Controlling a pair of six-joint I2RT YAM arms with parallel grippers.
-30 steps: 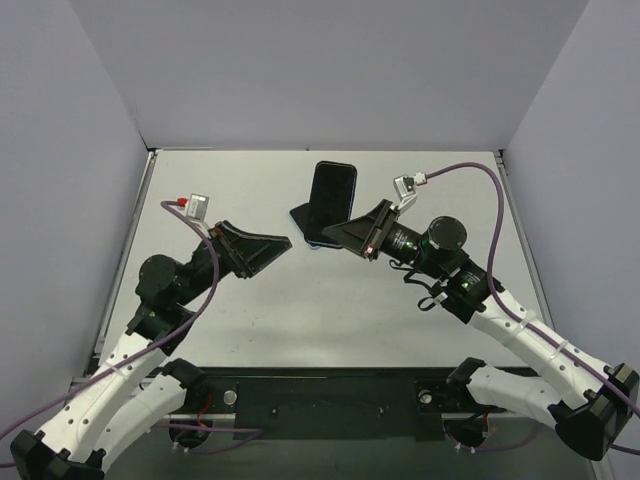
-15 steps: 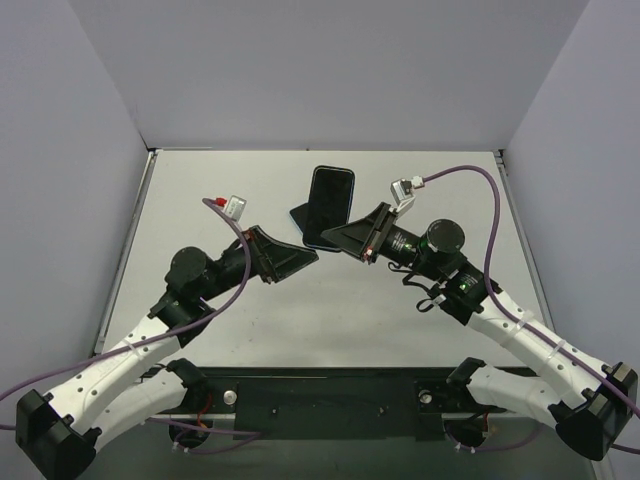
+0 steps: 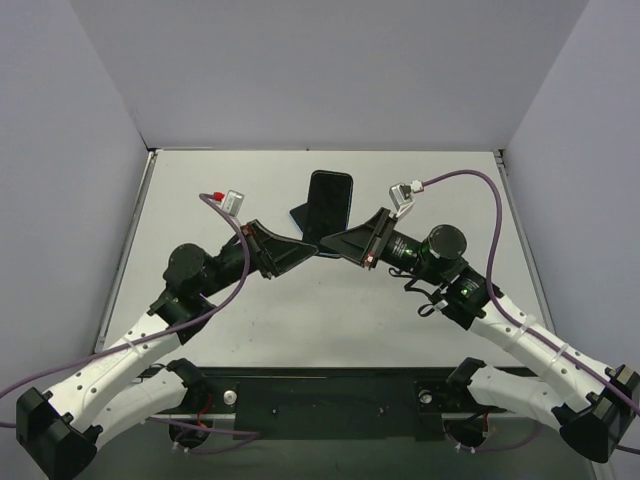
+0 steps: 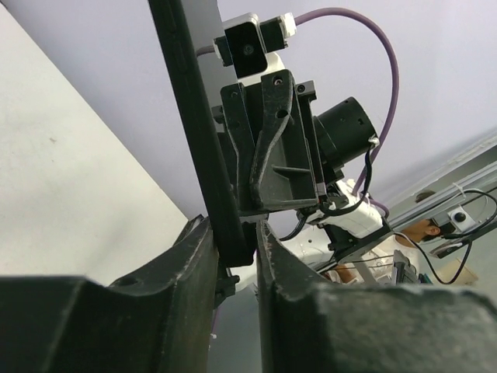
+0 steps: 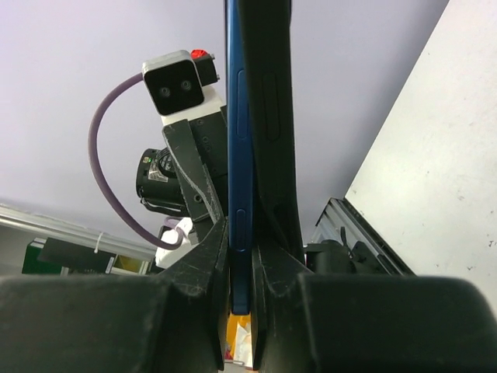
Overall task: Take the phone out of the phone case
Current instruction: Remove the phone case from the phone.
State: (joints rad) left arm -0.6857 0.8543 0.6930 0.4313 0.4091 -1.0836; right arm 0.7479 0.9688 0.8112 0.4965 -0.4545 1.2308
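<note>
The phone [image 3: 330, 198] is held up above the table's middle, its dark screen facing the top camera. A dark case [image 3: 297, 214] sticks out at its lower left. My right gripper [image 3: 333, 243] is shut on the phone's lower end. In the right wrist view the blue phone edge [image 5: 236, 155] sits between the fingers with the black case [image 5: 268, 109] beside it. My left gripper [image 3: 306, 250] is shut on the case's edge. It shows as a black strip [image 4: 186, 116] between the fingers [image 4: 198, 264] in the left wrist view.
The grey table [image 3: 250, 310] is walled by pale panels on three sides. The two arms meet over its middle, and purple cables [image 3: 480, 175] loop above them. The right arm's wrist [image 4: 272, 148] fills the left wrist view.
My left arm has swung right to the phone and its fingers have closed on the case's edge. The right gripper has kept hold and barely shifted the phone.
</note>
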